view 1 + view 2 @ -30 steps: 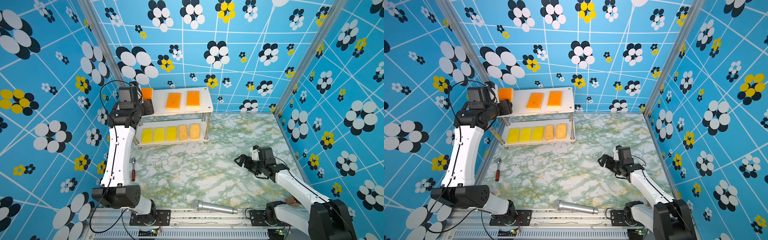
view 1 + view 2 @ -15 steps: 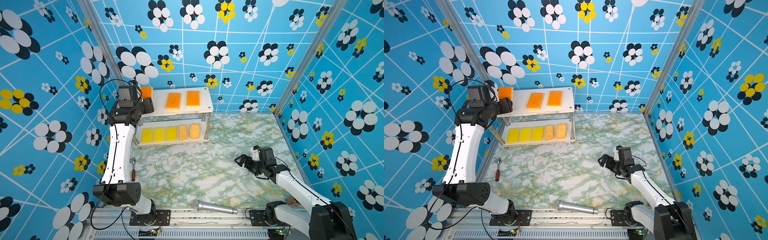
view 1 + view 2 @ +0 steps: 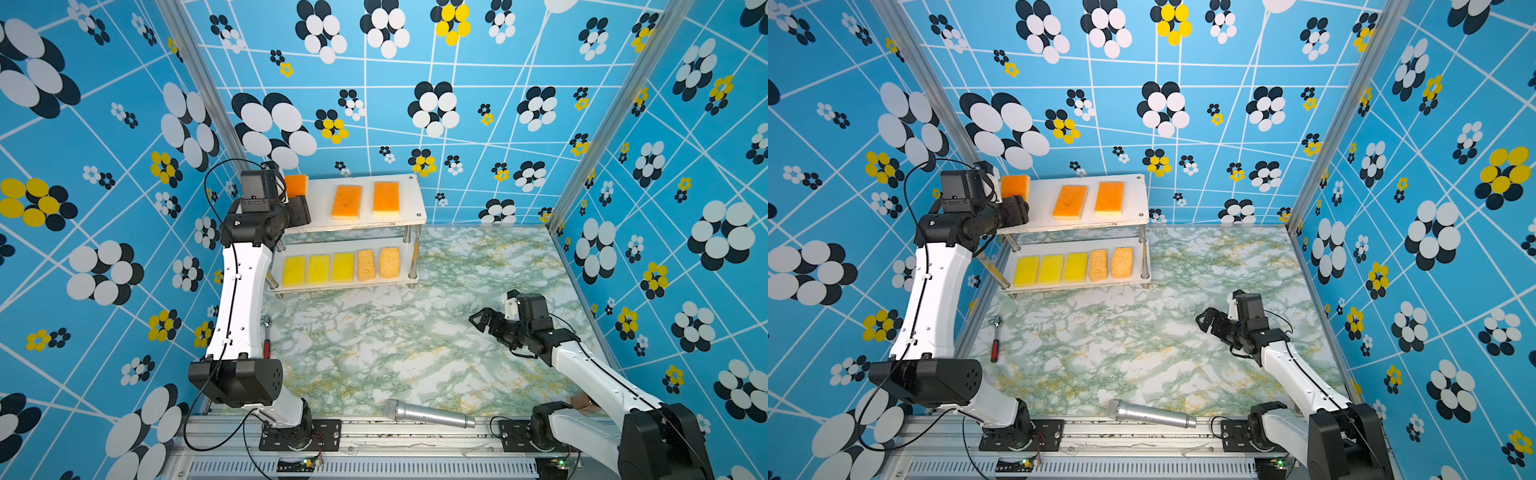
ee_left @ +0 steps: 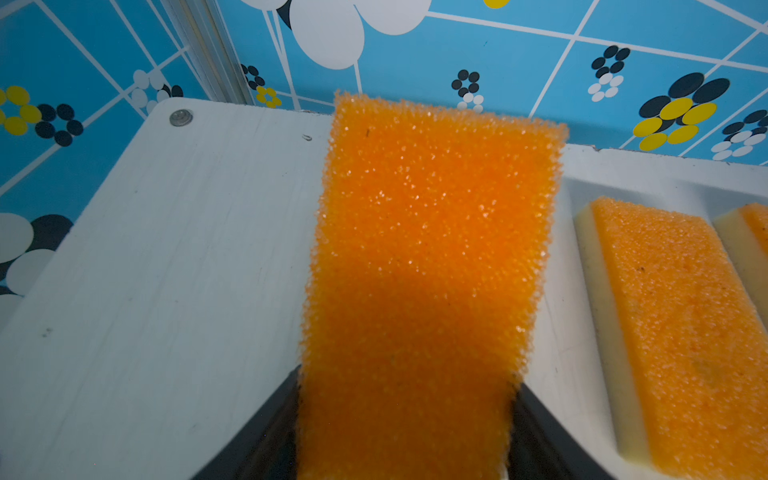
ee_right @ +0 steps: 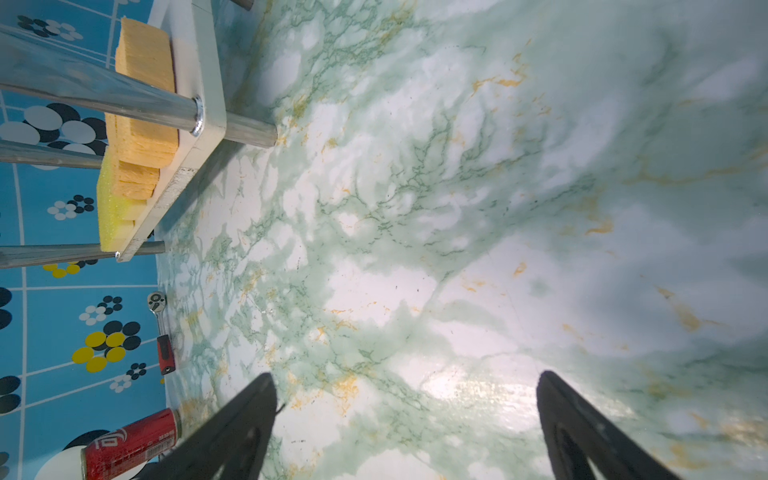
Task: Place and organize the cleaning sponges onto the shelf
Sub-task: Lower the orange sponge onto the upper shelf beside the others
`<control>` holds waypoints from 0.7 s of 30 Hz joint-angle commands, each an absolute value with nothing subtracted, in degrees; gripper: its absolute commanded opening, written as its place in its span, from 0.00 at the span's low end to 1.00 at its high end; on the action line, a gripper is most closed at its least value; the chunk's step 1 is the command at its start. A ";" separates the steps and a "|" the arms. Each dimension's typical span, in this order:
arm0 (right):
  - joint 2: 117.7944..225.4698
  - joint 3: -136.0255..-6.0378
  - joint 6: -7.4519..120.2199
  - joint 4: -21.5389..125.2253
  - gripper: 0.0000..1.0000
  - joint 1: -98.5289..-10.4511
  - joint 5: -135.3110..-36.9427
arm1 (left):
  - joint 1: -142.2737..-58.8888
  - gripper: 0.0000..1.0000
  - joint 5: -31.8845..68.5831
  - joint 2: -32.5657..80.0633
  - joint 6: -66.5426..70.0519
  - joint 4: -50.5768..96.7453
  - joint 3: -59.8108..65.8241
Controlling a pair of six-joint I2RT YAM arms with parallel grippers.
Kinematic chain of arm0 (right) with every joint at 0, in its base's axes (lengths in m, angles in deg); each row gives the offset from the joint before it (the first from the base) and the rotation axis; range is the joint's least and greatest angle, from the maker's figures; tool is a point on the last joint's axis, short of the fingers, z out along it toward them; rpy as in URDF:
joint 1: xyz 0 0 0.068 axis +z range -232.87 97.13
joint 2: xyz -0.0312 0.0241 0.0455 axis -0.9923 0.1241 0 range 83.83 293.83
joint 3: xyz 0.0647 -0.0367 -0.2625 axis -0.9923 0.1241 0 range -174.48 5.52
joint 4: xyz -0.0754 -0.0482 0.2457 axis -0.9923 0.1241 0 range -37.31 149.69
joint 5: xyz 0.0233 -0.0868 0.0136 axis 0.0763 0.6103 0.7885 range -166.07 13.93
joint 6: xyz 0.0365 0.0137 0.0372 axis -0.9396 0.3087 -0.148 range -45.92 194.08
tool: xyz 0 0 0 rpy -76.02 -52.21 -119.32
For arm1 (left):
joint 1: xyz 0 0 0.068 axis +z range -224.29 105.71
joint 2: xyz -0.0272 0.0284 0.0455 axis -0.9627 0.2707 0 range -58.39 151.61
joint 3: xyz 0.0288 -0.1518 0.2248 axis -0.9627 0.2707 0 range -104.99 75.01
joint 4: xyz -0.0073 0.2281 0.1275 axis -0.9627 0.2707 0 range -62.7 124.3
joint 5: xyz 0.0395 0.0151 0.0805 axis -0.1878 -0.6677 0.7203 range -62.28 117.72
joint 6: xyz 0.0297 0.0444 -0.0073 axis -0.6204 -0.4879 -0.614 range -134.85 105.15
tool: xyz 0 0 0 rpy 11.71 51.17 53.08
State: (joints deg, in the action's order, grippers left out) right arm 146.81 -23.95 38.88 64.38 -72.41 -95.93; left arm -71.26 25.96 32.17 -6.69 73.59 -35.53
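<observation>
The shelf (image 3: pixel 320 210) stands at the back left. My left gripper (image 4: pixel 409 386) is shut on an orange sponge (image 4: pixel 432 232), its dark fingers (image 4: pixel 270 432) pressing both sides. That sponge (image 3: pixel 296 185) lies over the left end of the top board (image 4: pixel 166 249). Two more orange sponges (image 3: pixel 347 202) (image 3: pixel 386 198) lie flat on the same board. On the lower tier sit three yellow sponges (image 3: pixel 318 269) and two tan ones (image 3: pixel 378 263) in a row. Over the floor at the right, my right gripper (image 3: pixel 484 322) (image 5: pixel 405 374) hangs open and holds nothing.
A silver microphone (image 3: pixel 428 414) lies near the front edge. A ratchet with a red handle (image 3: pixel 267 340) rests by the left wall. A red can (image 5: pixel 131 442) lies by that wall in the right wrist view. Patterned walls enclose three sides.
The left wrist has shifted slightly over the shelf's left end, with the orange sponge staying on the top board. The right arm has not moved.
</observation>
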 commanded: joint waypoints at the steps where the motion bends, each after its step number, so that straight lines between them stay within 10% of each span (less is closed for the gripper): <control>1: 145.88 -22.98 38.41 64.23 0.99 -72.68 -96.37 | -70.87 0.70 25.82 32.84 -6.57 73.46 -37.05; 21: 145.44 -23.60 38.58 65.01 0.99 -72.68 -96.17 | -72.00 0.72 28.73 32.13 -7.64 72.60 -33.33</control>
